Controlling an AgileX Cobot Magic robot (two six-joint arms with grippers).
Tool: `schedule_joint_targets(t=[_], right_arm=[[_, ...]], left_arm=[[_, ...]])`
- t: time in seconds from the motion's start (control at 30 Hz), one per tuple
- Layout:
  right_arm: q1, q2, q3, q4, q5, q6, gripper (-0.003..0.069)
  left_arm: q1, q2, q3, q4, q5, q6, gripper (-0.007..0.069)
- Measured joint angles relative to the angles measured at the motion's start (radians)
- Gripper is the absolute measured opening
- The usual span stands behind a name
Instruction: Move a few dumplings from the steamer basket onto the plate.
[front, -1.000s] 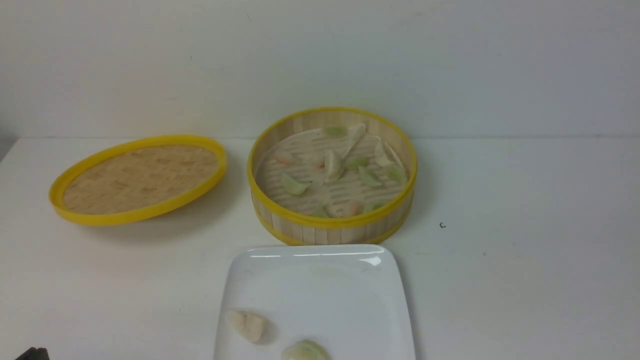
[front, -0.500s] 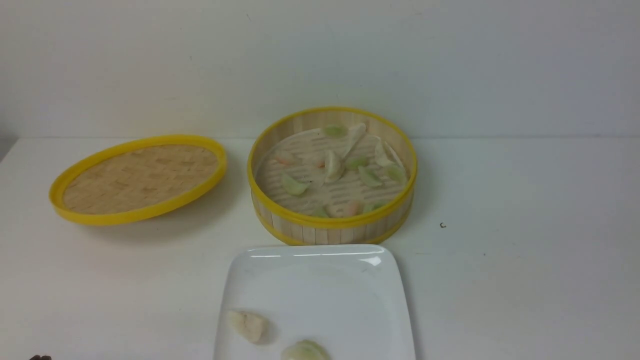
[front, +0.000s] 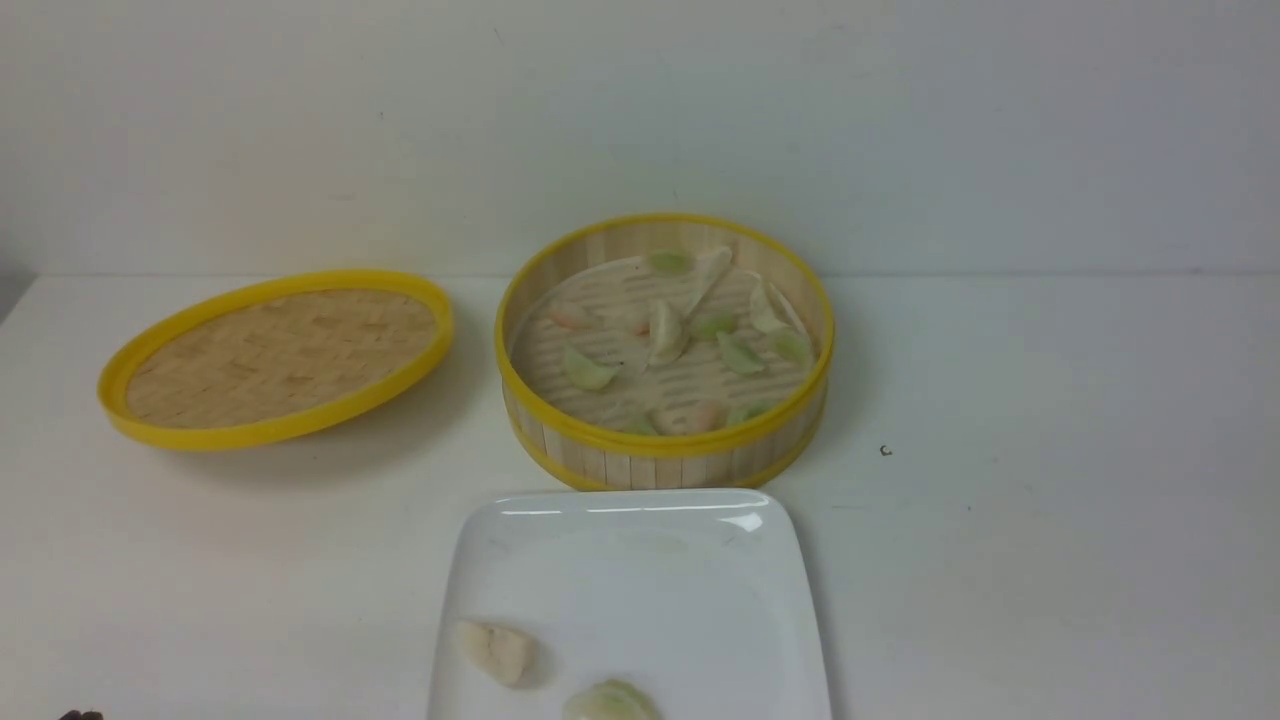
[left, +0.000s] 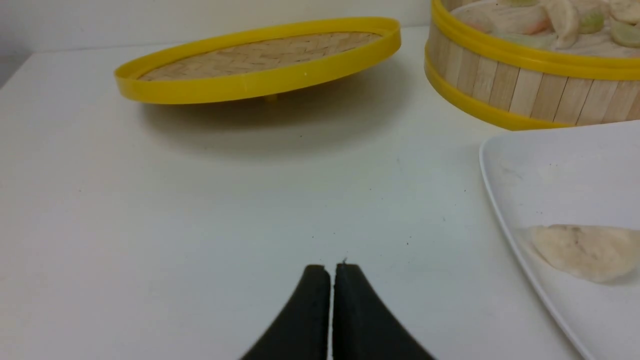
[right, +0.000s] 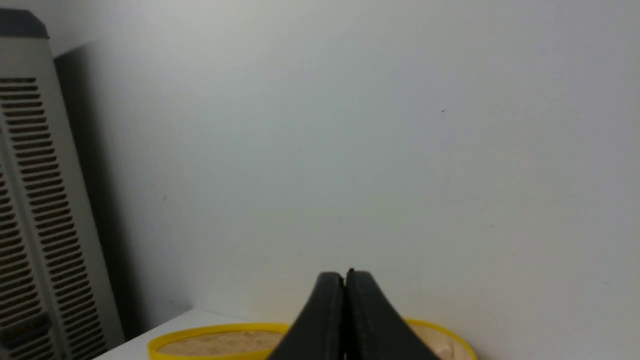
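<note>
Fingers (left: 312, 300) on your left gripper (left: 332, 272) are together with nothing between them, and those on your right gripper (right: 346, 280) are pressed together too — neither one is holding anything. Take the steamer basket (front: 655, 470) as your landmark: it sits at the back of the white table (front: 1000, 600), near the wall (front: 640, 120), with pale green, whitish and pinkish dumplings (front: 587, 370) scattered over its slatted floor. On the near side of the basket, right up by its lower band, you have the white square plate (front: 690, 590), which carries two more pieces — a whitish dumpling (front: 497, 652) and a pale green one (front: 612, 702) partly cut off by the front view's edge. Left of the basket and apart from it, the yellow-rimmed woven lid (front: 280, 360) lies tilted, its near edge raised off the table. Your left gripper is nearer you than the basket, off to its left, over bare table beside the plate.
</note>
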Motion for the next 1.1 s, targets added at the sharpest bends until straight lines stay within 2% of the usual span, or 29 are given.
schedule_joint_targets(t=[0.07, 0.1, 0.17, 0.23, 0.3, 0.4, 0.5, 0.6, 0.63, 0.67, 0.7, 0.73, 0.8, 0.9, 1.1], right_arm=[[0.000, 0.000, 0.000, 0.121, -0.007, -0.129, -0.0015], [0.000, 0.000, 0.000, 0.147, -0.007, -0.142, -0.0015], [0.000, 0.000, 0.000, 0.278, -0.015, -0.282, -0.0015], [0.000, 0.000, 0.000, 0.345, -0.020, -0.365, -0.0015], [0.000, 0.000, 0.004, 0.392, -0.024, -0.422, -0.0015], [-0.018, 0.000, 0.027, 0.413, -0.035, -0.442, -0.0015], [-0.130, 0.000, 0.073, 0.421, -0.048, -0.443, -0.0015], [-0.318, 0.000, 0.165, 0.423, -0.054, -0.442, -0.0015], [-0.331, 0.000, 0.171, 0.423, -0.054, -0.442, -0.0015], [-0.434, 0.000, 0.224, 0.423, -0.055, -0.444, -0.0015], [-0.459, 0.000, 0.231, 0.423, -0.055, -0.445, -0.0015], [-0.541, 0.000, 0.288, 0.423, -0.055, -0.446, -0.0015], [-0.627, 0.000, 0.353, 0.425, -0.055, -0.447, -0.0015], [-0.720, 0.000, 0.454, 0.427, -0.052, -0.447, -0.0015], [-0.747, 0.001, 0.470, 0.430, -0.055, -0.447, -0.0015]], left_arm=[[0.000, 0.000, 0.000, 0.000, 0.000, 0.000, -0.0006], [0.000, 0.000, 0.000, 0.000, 0.000, 0.000, -0.0006], [0.000, 0.000, 0.000, 0.000, 0.000, 0.000, -0.0006], [0.000, 0.000, 0.000, 0.000, 0.000, 0.000, -0.0006], [0.000, 0.000, 0.000, 0.000, 0.000, 0.000, -0.0006], [0.000, 0.000, 0.000, 0.000, 0.000, 0.000, -0.0006], [0.000, 0.000, 0.000, 0.000, 0.001, 0.000, -0.0006], [0.000, 0.000, 0.000, 0.000, 0.001, 0.000, -0.0006], [0.000, 0.000, 0.000, 0.000, 0.001, 0.000, -0.0006], [0.000, 0.000, 0.000, 0.000, 0.001, 0.000, -0.0006], [0.000, 0.000, 0.000, 0.000, 0.001, 0.000, -0.0006], [0.000, 0.000, 0.000, 0.001, 0.001, 0.000, -0.0006], [0.000, 0.000, 0.000, 0.001, 0.001, 0.000, -0.0006], [0.000, 0.000, 0.000, 0.001, 0.001, 0.000, -0.0006], [0.000, 0.000, 0.000, 0.002, 0.003, 0.000, -0.0006]])
